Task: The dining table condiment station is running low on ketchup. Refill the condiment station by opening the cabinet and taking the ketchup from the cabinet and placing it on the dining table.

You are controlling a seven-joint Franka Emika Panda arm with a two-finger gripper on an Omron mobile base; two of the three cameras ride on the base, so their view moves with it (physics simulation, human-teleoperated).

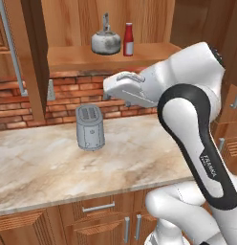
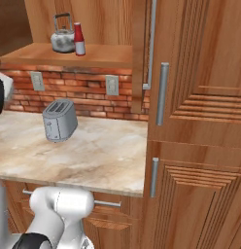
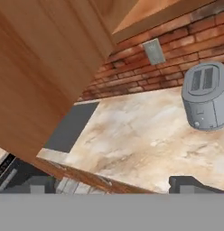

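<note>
Pincer (image 3: 112, 184): jaws spread wide, nothing held, over marble desk (image 3: 132, 131) | toaster (image 1: 90, 127): on desk at 9 o'clock of arm | kettle (image 1: 105, 42): on open cabinet (image 1: 115, 57) shelf | ketchup (image 1: 128, 39): upright, at kettle's 3 o'clock, just beside it

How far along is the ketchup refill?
Done: the cabinet stands open, its shelf exposed. The ketchup sits upright on that shelf beside the kettle, untouched. In hand: nothing; the end effector is open and empty, looking down over the counter near the toaster. Left: reach the shelf, grasp the bottle, carry it to the dining table.
</note>
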